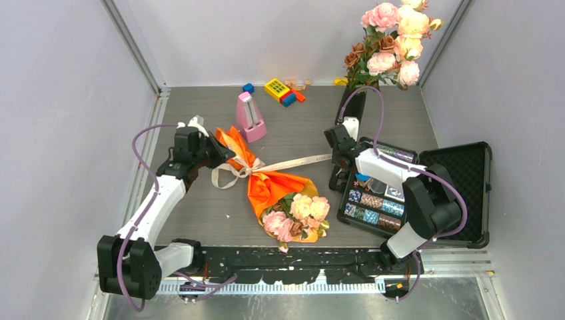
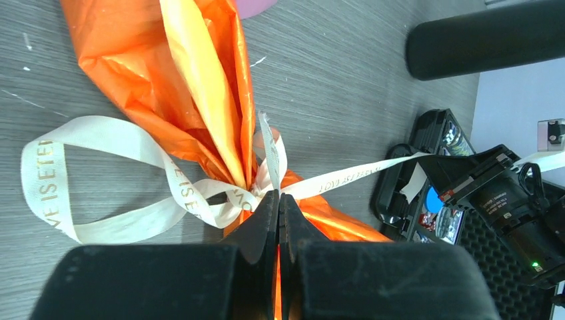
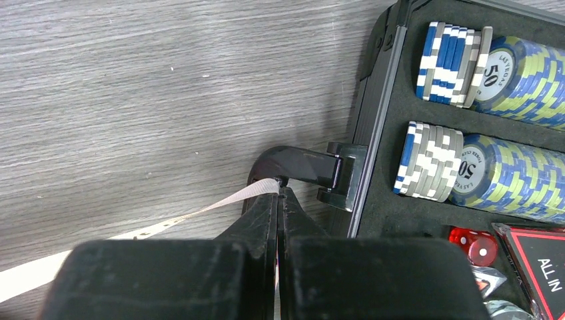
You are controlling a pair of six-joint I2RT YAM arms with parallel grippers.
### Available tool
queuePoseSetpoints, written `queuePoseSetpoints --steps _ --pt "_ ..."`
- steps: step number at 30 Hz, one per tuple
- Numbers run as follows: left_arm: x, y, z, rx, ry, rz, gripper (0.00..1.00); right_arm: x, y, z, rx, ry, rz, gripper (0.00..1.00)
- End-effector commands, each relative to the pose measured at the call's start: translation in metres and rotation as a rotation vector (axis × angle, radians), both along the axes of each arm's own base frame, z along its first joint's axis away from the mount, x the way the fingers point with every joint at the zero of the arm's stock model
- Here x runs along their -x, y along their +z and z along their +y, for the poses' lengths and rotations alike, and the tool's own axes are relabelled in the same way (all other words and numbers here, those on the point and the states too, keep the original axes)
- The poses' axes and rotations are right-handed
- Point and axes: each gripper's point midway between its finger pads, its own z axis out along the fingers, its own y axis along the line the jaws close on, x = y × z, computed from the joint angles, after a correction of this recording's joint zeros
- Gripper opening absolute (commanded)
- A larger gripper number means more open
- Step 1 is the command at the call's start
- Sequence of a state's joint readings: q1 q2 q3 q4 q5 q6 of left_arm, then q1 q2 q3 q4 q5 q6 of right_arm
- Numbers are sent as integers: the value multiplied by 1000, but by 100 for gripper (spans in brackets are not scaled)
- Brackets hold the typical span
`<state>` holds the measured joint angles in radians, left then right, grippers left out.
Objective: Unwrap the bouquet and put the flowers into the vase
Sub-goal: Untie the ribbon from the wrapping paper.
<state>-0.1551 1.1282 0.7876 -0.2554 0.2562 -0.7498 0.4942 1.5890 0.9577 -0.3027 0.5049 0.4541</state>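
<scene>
**A:** What's biggest, and how many?

**B:** One grey table (image 1: 200, 220). At its 3 o'clock side lies one black case (image 1: 466, 180) with the lid open and poker chips in rows inside.

**A:** And the bouquet?

**B:** One bouquet (image 1: 273, 190), lying flat at the table's middle, wrapped and tied. Its flowers (image 1: 296, 215) point to 5 o'clock and the paper tail to 10. I count about five rose heads, though not surely.

**A:** The vase?

**B:** One black vase (image 1: 353, 107), upright at 1 o'clock and well apart from the bouquet. A separate bunch of roses (image 1: 393, 40) stands in it.

**A:** Grippers?

**B:** Two. The left gripper (image 2: 278, 200), at 10 o'clock, is pinched tight on the white ribbon just by the knot. The right gripper (image 3: 278, 190), at 3 o'clock from the knot and beside the case, is clamped on the end of the ribbon (image 3: 200, 213). The ribbon runs straight from knot to fingertips.

**A:** Smaller things?

**B:** One pink metronome (image 1: 250, 117) at 12 o'clock from the knot. One ribbon loop lies slack at 9. A few toy bricks (image 1: 283, 90) sit at the far edge, too small to count.
</scene>
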Motion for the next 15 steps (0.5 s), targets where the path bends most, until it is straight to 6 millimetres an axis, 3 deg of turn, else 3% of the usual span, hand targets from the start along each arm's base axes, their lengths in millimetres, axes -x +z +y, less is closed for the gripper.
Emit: queuePoseSetpoints --steps 1,15 --pt "-2 37 8 5 -19 -85 0 -12 27 -8 -9 -42 -85 0" --pt "-6 35 38 21 15 -47 0 -12 18 -12 -16 -51 -60 0"
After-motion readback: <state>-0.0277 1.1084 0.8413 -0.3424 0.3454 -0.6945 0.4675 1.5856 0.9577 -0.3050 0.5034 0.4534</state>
